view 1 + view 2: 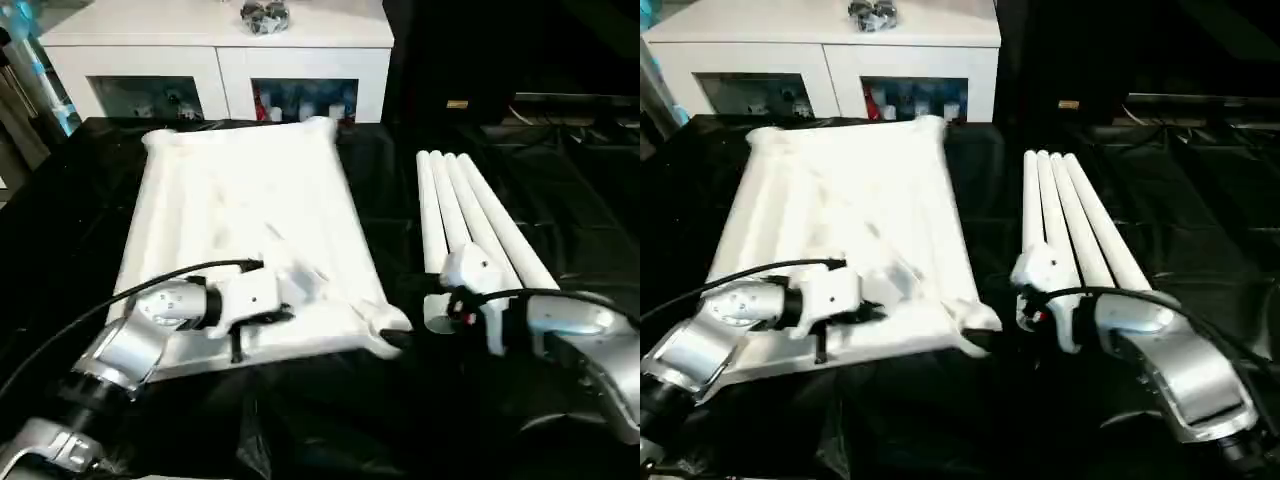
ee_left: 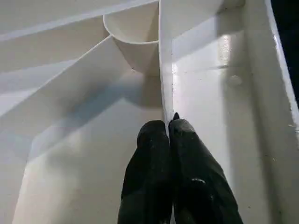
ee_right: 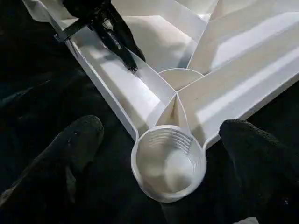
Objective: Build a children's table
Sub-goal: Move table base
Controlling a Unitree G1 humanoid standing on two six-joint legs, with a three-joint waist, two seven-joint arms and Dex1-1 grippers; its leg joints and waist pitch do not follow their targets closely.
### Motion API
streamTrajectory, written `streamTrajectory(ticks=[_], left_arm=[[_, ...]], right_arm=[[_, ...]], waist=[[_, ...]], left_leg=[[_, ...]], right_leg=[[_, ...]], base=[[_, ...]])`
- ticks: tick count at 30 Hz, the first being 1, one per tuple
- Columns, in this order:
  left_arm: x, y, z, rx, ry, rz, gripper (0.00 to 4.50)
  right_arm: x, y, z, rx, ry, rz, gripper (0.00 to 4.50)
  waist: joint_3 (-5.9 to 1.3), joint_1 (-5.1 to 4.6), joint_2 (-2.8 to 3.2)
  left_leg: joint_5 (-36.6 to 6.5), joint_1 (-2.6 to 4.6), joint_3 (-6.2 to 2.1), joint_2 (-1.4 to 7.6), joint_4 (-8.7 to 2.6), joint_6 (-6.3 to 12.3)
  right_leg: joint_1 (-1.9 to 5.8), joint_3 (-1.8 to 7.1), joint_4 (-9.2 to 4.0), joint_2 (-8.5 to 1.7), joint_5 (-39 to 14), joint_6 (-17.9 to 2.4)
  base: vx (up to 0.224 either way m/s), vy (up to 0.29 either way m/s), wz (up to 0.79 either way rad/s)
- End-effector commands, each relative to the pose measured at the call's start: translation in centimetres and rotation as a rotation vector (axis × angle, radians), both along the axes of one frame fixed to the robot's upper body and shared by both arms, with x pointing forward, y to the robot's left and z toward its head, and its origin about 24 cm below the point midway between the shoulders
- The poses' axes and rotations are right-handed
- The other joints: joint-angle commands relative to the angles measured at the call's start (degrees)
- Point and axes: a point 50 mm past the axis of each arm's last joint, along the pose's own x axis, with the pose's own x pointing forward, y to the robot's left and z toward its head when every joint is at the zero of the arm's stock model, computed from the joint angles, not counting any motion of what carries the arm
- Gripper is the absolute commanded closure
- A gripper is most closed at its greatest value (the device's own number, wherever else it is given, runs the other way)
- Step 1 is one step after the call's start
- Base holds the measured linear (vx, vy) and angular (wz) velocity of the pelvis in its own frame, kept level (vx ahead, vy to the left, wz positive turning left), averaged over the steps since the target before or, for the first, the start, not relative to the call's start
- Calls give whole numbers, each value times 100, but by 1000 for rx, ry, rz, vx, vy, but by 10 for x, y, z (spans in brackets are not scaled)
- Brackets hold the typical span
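The children's table is in parts. Its white tabletop [image 1: 240, 200] lies ribbed side up on black cloth. My left gripper [image 2: 167, 127] is at the near edge, shut on a thin upright rib [image 2: 165, 70] of the underside. It also appears in the right wrist view as the black left gripper [image 3: 122, 46] on that rib. My right gripper [image 3: 163, 158] is open at the tabletop's near right corner. Its fingers [image 3: 70, 154] stand on either side of the round corner socket [image 3: 169, 161], apart from it. Several long white legs [image 1: 470, 215] lie side by side to the right.
A white cabinet [image 1: 215, 50] with glass doors stands behind the work surface. Black cloth [image 1: 320, 420] covers the surface around the tabletop and under the legs. My silver right forearm [image 1: 590, 340] lies across the near ends of the legs.
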Motion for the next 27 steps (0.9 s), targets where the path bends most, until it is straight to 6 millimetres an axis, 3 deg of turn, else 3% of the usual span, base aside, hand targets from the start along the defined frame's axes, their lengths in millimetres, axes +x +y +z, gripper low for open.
streamTrajectory(ticks=[1,6,12,17,18,20,21,27], left_arm=[[9,11,22,-8,-130,102,444],[8,11,21,-13,-123,136,444],[-4,-8,25,-47,-114,20,444],[-11,-25,32,13,-136,-109,444],[-10,-27,33,17,-137,-115,444],[-8,-25,31,56,-132,-119,444],[-7,-22,29,73,-130,-114,444],[1,3,28,156,-137,-37,444]], right_arm=[[2,1,2,-6,-19,1,0],[4,3,2,-7,-25,5,0],[5,0,1,-14,-33,-6,0],[4,2,-1,-5,-32,-23,0],[4,2,-2,-3,-32,-25,0],[3,4,-3,5,-32,-30,0],[3,4,-4,6,-32,-31,0],[0,6,-4,16,-35,-38,0]], waist=[[-373,47,-50],[-372,42,-67],[-384,35,-62],[-386,81,11],[-376,98,15],[-377,118,81],[-372,115,57],[-369,156,120]], left_leg=[[-101,117,-152,380,-405,627],[-29,109,-150,367,-395,701],[100,99,-153,368,-379,756],[82,116,-162,378,-373,750],[-37,127,-152,376,-381,685],[-166,135,-165,376,-386,572],[-225,142,-156,378,-393,541],[-479,127,-174,344,-398,302]], right_leg=[[276,260,-270,-505,990,-1652],[280,253,-266,-500,1018,-1662],[288,250,-244,-493,1202,-1678],[274,247,-247,-495,1197,-1677],[262,248,-267,-485,1100,-1674],[260,247,-262,-485,1023,-1674],[255,248,-283,-477,995,-1666],[278,254,-263,-475,926,-1613]], base=[[0,0,0],[0,0,0],[0,0,0],[0,0,0],[0,0,0],[0,0,0],[0,0,0],[0,0,0]])
